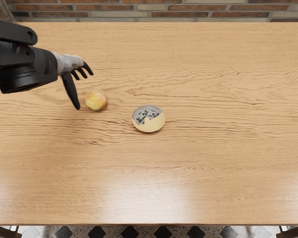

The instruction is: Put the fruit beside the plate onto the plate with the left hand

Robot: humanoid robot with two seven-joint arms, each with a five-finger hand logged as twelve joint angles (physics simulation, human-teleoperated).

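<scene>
A yellow-red apple (96,100) lies on the wooden table, left of a small round plate (148,119) with a blue-patterned upper half and a cream lower half. My left hand (74,79) comes in from the left edge and hovers just left of and above the apple. Its black fingers are spread, the thumb pointing down toward the table, and nothing is in its grasp. The hand does not touch the apple. The plate holds nothing. No right arm shows.
The wooden table (198,168) fills the view. A brick wall (154,10) runs along its far edge. A checkered floor (139,232) shows below the front edge.
</scene>
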